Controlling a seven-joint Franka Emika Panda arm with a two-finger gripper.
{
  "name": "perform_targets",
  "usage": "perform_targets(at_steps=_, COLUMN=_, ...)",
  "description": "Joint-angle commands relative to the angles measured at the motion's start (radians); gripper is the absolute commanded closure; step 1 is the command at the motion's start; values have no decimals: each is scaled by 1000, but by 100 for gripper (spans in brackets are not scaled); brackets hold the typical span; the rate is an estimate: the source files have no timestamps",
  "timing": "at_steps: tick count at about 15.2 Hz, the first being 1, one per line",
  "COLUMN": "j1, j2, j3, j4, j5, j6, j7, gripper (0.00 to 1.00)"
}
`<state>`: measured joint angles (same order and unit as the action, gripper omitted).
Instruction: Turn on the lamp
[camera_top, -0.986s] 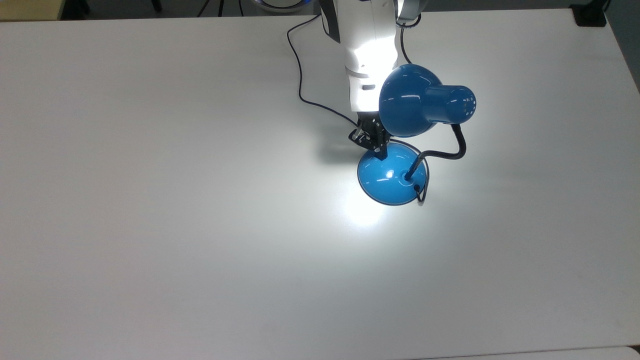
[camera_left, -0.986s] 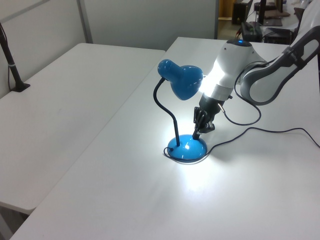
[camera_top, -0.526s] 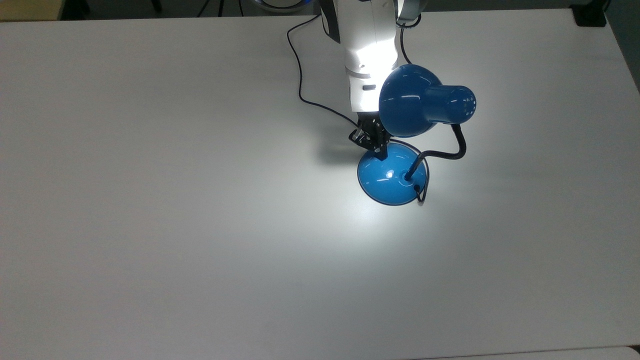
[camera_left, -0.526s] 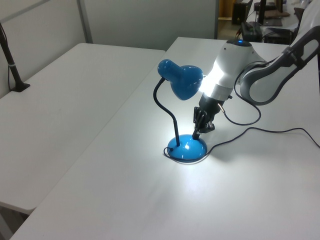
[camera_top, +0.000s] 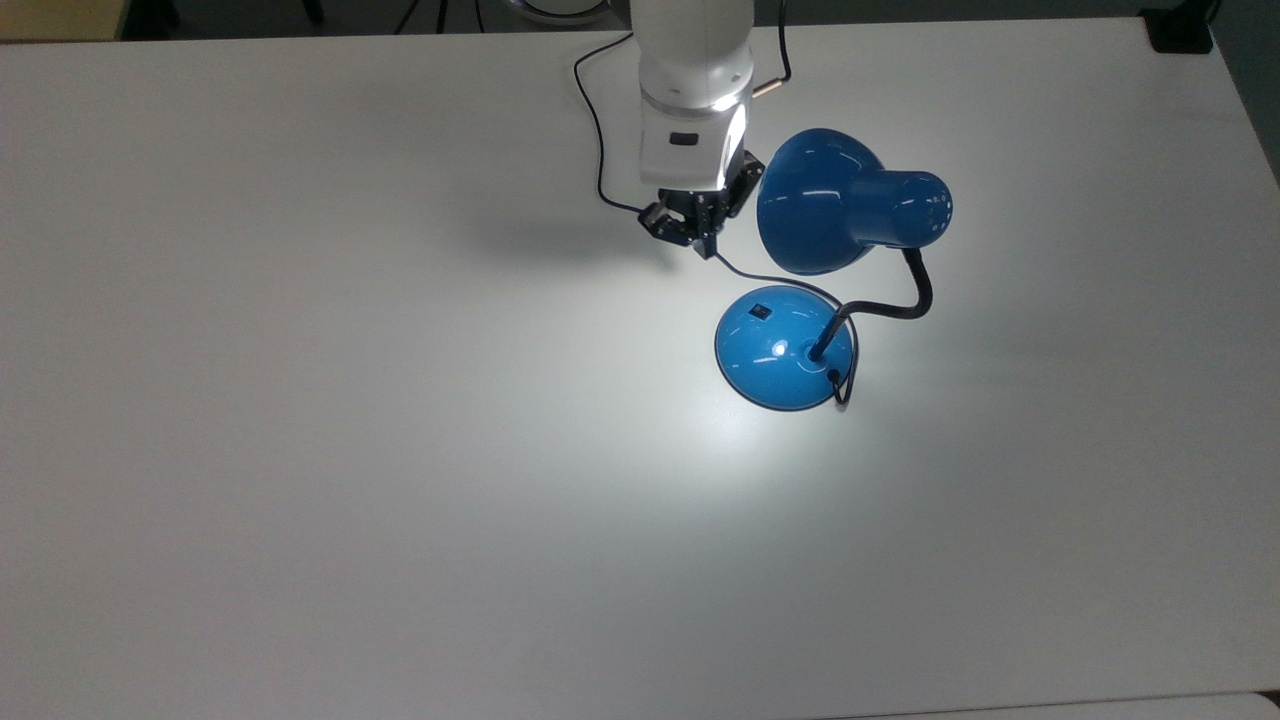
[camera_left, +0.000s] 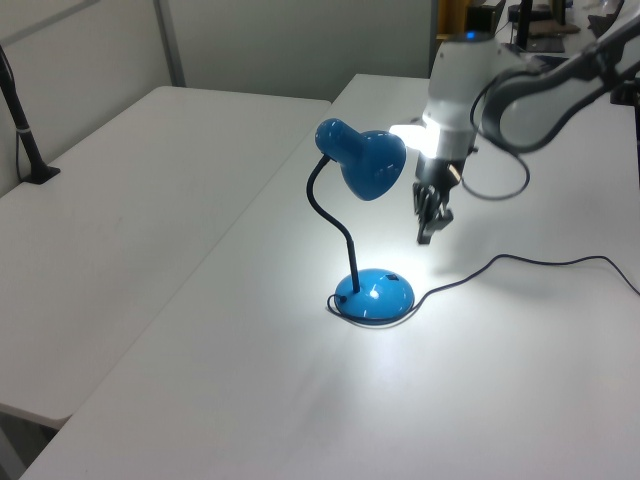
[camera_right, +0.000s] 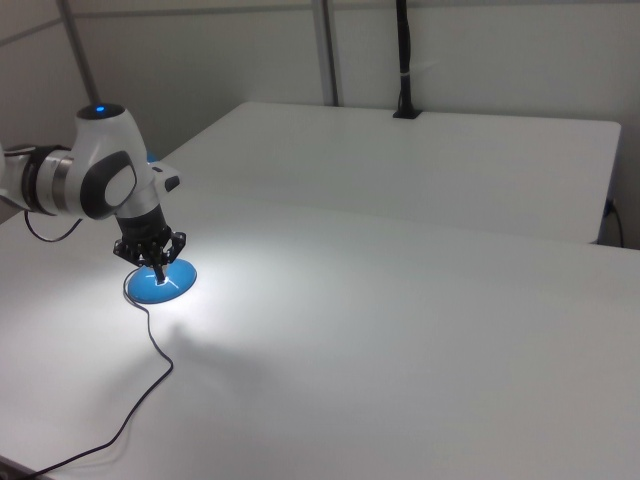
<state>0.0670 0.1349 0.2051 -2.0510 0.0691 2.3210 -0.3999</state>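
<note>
Lamp (camera_top: 786, 347) lit, standing mid-table (camera_top: 300, 450), bright pool on surface around base. Shade (camera_top: 830, 205) hanging above base on bent neck (camera_top: 905, 300). Switch (camera_top: 762, 309) uncovered on base. Cord (camera_top: 600, 150) trailing across table under gripper (camera_top: 705, 238). Gripper raised, fingers pressed together, just left of shade in top view, apart from base.

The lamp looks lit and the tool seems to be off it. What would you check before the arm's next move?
1. Lamp lit, bright patch on the table: ok.
2. Tool off the base, switch uncovered: ok.
3. Tool's distance from the shade, close beside it in the left view: cannot tell.
4. Cord lying flat on the table, not snagged: ok.
5. Lamp upright, base flat: ok.
</note>
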Motion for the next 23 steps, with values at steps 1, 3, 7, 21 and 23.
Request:
perform_targets(at_steps=1, j1=-68, j2=-102, j3=-3, j4=-18, j5=-20, j6=-164, j7=73, gripper=100)
perform_targets(at_steps=3, j1=-104, j2=-126, j3=-3, j4=26, j5=-57, j6=-285, j7=79, gripper=100)
perform_targets(at_steps=7, j1=-167, j2=-136, j3=-13, j4=188, j5=-60, j6=-497, j7=99, gripper=100)
perform_targets(at_steps=21, j1=-187, j2=-136, j3=-18, j4=428, j5=-169, j6=-713, j7=409, gripper=35)
perform_targets(at_steps=23, j1=-156, j2=-136, j3=-29, j4=427, j5=-219, j6=-716, j7=431, gripper=28)
